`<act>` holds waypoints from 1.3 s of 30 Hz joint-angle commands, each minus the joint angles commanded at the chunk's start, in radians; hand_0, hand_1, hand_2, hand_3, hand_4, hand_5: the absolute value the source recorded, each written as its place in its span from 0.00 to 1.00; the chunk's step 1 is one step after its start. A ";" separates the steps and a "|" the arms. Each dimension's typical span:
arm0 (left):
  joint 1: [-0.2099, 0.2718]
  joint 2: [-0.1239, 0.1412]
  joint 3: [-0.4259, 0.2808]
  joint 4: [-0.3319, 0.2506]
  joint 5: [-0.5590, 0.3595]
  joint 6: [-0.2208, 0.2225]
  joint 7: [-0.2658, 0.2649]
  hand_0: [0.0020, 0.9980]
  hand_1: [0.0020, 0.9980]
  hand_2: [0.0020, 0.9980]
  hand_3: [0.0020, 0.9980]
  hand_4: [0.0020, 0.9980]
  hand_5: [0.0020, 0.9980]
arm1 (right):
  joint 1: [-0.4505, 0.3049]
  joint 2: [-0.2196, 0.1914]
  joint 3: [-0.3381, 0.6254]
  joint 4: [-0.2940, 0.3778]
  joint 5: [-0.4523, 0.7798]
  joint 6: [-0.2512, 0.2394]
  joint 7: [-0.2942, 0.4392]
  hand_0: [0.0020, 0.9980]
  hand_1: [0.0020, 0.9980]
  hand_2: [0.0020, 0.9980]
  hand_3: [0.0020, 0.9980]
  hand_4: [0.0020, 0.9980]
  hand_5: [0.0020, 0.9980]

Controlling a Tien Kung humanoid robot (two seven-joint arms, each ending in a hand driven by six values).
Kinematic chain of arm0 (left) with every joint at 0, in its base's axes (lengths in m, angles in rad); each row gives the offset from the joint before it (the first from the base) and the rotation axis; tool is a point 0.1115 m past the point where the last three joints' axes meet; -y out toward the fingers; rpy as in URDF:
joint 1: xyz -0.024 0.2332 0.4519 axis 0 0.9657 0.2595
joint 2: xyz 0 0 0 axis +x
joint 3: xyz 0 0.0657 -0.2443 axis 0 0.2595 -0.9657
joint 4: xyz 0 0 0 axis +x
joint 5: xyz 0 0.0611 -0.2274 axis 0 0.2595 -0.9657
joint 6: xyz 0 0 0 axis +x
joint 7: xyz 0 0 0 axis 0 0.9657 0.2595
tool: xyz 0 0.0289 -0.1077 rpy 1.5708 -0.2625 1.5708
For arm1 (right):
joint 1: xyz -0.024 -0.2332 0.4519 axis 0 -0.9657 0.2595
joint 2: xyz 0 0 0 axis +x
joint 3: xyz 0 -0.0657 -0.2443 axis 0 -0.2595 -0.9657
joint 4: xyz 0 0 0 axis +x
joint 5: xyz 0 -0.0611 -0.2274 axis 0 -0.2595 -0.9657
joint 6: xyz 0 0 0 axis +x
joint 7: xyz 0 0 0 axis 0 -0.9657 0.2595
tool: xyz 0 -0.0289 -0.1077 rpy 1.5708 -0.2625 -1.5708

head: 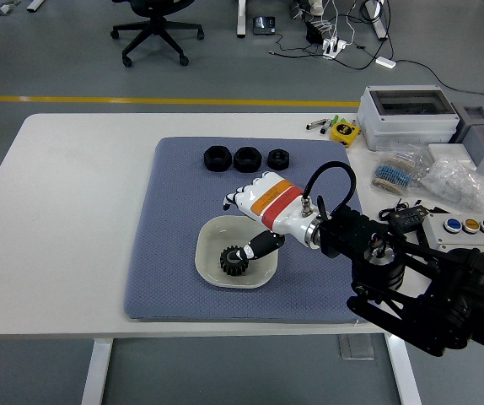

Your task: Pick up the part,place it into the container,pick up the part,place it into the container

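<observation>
One black toothed metal gear (235, 261) is lying inside the shallow cream square dish (209, 245); the right hand (259, 205) is hovering just beside it, fingers (233, 200) spread, holding nothing.

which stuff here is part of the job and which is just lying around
Job: gear lying in the dish, three black nuts on the mat, right hand.

Lying about: grey box, button panel, tape measure, plastic bags.

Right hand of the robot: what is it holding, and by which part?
Nothing. The white right hand is open above the cream dish; the black toothed gear lies inside, released.
</observation>
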 joint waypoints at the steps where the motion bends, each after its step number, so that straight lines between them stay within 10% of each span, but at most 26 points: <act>1: 0.000 0.000 -0.002 0.000 0.002 0.000 0.001 0.27 0.43 0.47 0.33 0.86 0.74 | -0.001 -0.007 0.010 -0.003 -0.002 0.001 0.002 0.28 0.40 0.61 0.70 1.00 0.67; 20: -0.002 -0.005 -0.040 0.000 0.042 -0.001 0.009 0.27 0.43 0.47 0.33 0.85 0.75 | -0.033 -0.072 0.021 -0.209 0.042 0.024 0.020 0.47 0.52 0.59 0.54 1.00 0.55; 39: -0.005 -0.008 -0.038 0.000 0.040 0.001 0.010 0.27 0.43 0.47 0.33 0.85 0.75 | -0.034 -0.042 -0.012 -0.306 0.097 -0.041 0.030 0.34 0.44 0.50 0.49 0.83 0.46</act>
